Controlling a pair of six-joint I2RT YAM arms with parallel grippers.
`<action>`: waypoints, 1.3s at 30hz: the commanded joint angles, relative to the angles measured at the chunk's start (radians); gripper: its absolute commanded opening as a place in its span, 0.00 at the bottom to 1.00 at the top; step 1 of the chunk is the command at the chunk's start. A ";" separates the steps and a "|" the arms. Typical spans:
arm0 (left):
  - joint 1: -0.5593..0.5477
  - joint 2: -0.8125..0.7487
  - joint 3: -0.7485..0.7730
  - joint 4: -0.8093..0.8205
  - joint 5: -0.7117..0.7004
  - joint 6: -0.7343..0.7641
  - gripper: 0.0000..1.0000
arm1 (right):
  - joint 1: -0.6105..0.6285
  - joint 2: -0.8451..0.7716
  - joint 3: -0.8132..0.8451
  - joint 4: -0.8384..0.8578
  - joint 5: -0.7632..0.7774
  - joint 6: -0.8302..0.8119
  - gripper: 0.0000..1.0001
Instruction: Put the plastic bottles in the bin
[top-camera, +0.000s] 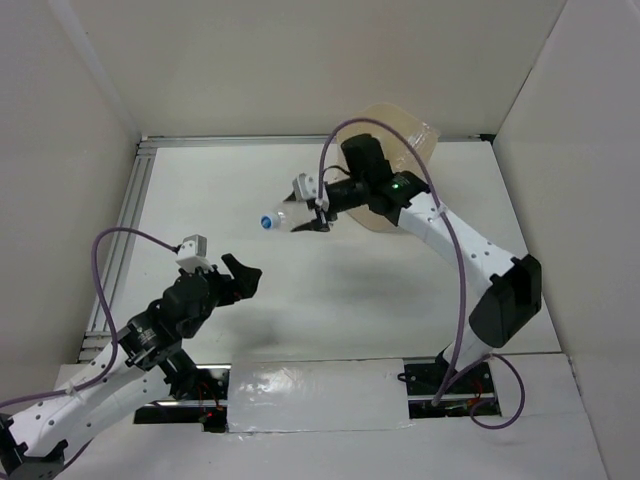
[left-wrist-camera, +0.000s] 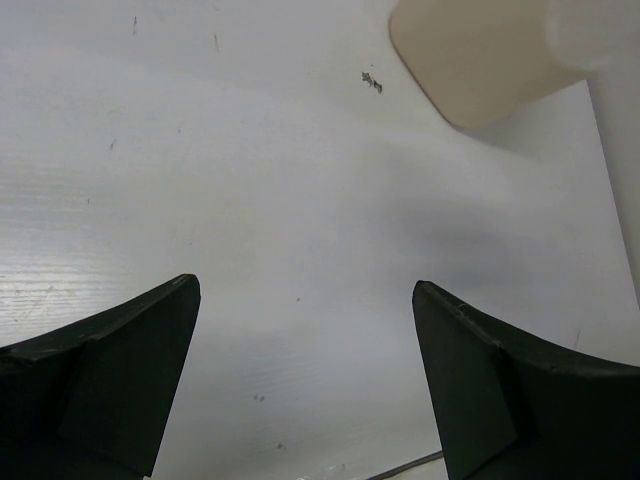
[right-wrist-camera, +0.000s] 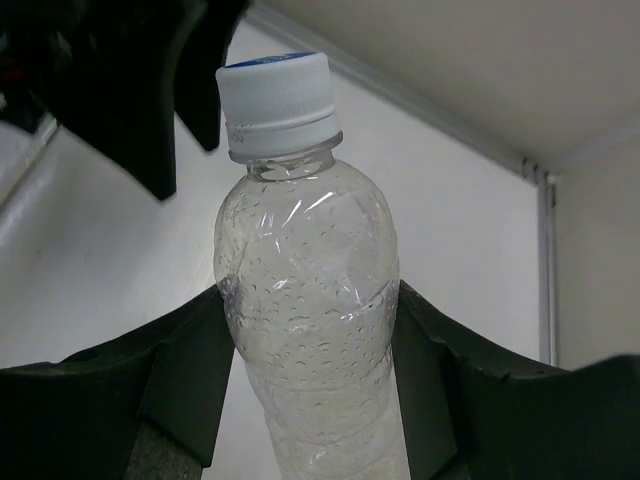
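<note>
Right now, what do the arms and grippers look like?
The left arm and right arm have white links and black joints. A purple cable runs along each. The left gripper and right gripper have black wedge-shaped fingers. A green light glows on the right arm.

We see two arms built alike: white moulded shells dotted with small dark screw holes, joined by bulky black joint housings. The white-and-black left arm (top-camera: 85, 398) sits at seven o'clock in the overhead view, the matching right arm (top-camera: 452, 242) at three o'clock. A thin lilac cable (top-camera: 125, 231) arcs off each arm, and a small white camera block (top-camera: 192, 248) rides each wrist. A tiny green light (top-camera: 397, 185) glows on the right arm's black wrist housing. The left gripper (left-wrist-camera: 305, 290) and right gripper (right-wrist-camera: 310, 300) both carry matte black, wedge-shaped fingers (left-wrist-camera: 110, 370).
</note>
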 joint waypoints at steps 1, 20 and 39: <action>-0.005 0.007 0.007 0.033 -0.031 0.000 1.00 | -0.023 -0.062 0.078 0.273 -0.151 0.601 0.31; -0.014 0.105 0.016 0.141 0.041 0.027 1.00 | -0.450 0.014 0.180 0.551 0.133 0.966 0.75; -0.014 0.349 0.146 0.276 0.135 0.129 1.00 | -0.752 -0.224 0.114 0.290 0.118 0.945 1.00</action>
